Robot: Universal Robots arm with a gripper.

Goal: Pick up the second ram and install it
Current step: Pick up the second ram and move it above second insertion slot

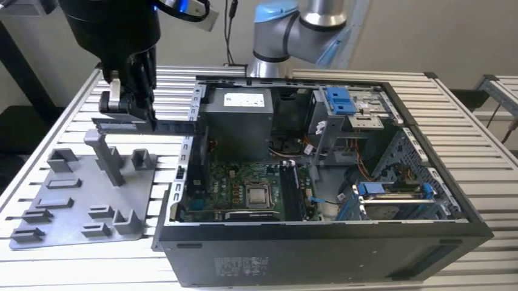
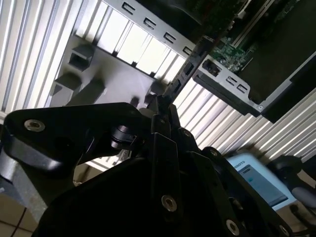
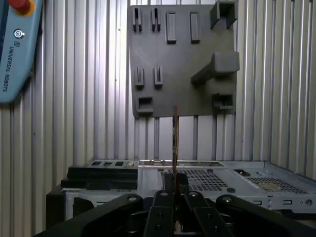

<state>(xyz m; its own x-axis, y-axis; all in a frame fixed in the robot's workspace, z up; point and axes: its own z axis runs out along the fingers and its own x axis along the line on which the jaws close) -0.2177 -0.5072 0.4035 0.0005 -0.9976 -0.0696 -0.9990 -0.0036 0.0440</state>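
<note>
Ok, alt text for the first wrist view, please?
The claw grips the second ram, seen edge-on as a thin strip. Past it lie the PC case, the grey tray with posts, the slatted table and a teach pendant.

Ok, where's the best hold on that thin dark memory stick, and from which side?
The thin dark memory stick hangs on edge and level, so clamp its two flat faces near the upper long edge, coming from above, as the tool does now. That likely gives broad contact and leaves the lower edge free.
</note>
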